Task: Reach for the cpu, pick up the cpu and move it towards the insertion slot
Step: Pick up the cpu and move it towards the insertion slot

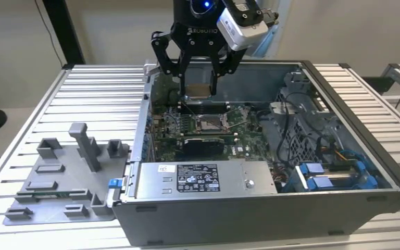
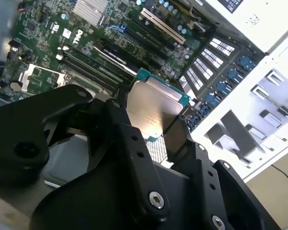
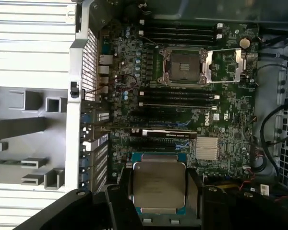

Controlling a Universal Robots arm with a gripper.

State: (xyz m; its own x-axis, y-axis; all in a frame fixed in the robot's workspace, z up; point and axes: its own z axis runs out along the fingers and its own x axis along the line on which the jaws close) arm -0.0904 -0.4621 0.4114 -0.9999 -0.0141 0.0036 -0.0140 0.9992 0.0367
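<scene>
1. Jaws right up close, clamped on the chip by its edges.
2. Socket lies ahead of them, well apart.
3. Thin edge grip: a jolt could tilt or drop it onto the board.

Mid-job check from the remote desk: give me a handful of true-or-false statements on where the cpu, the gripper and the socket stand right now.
1. The gripper is shut on the cpu. True.
2. The cpu lies on the grey fixture tray. False: it hangs above the open computer case, off the tray.
3. The cpu is already seated in the insertion slot. False: in the first wrist view the cpu sits apart from the slot, which is uncovered.
4. The cpu's metal top faces the second wrist view. True.
</scene>
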